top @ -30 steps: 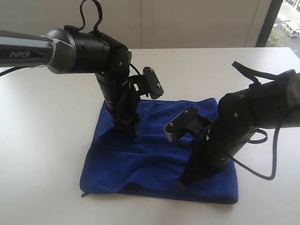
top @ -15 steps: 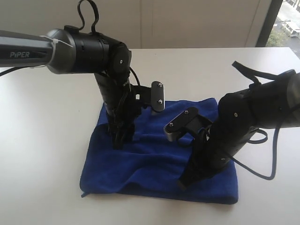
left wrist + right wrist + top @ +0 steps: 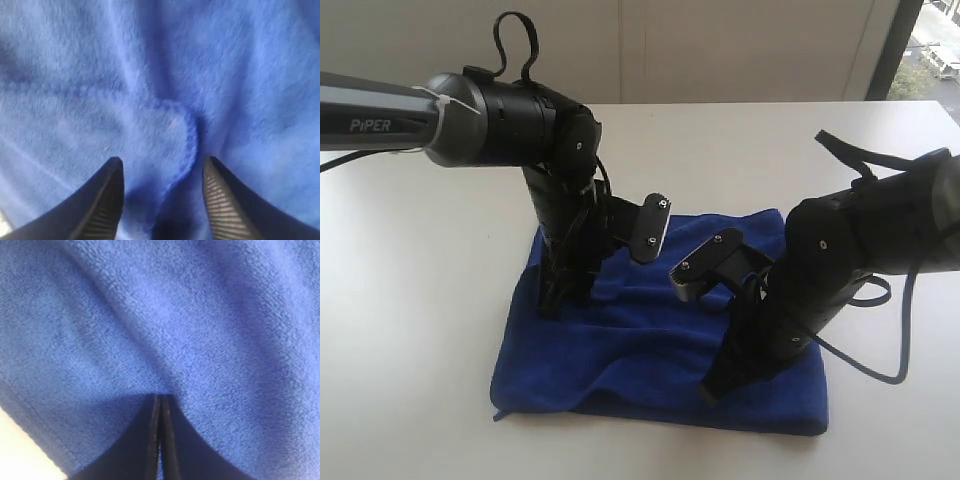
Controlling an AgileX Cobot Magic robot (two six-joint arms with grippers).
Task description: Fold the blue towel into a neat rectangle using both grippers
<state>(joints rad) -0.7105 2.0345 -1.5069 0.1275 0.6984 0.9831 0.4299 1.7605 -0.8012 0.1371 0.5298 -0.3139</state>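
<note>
Squarely on the table (image 3: 410, 260): blue towel (image 3: 640, 350) lay rumpled beneath two black grippers

The smooth white tabletop carried the blue towel near its front edge. The cloth was a deep royal blue with a soft, fuzzy pile, spread as a rough rectangle that looked wider along the near side than the far one. Shallow ridges crossed its surface, and a doubled layer showed along the near edge.

The left arm (image 3: 510, 120), a grey tube ending in glossy black joints, reached in from the left. The right arm (image 3: 880, 225), bulky and black with looped cables, leaned in from the right.

The left gripper (image 3: 162, 167) pointed down at the towel's far left part with its tapered, ribbed jaws about half open. They flanked a rounded, stitched hem (image 3: 189, 131) that curled over the pile; whether the tips touched the cloth could not be told.

The right gripper (image 3: 160, 400) stood on the towel's near right part, its jaws pressed tight together into a single wedge with the tip against the cloth. Each wrist bore a small flat camera block (image 3: 705, 265).

A short thread tail (image 3: 498, 413) hung from the near left corner.
</note>
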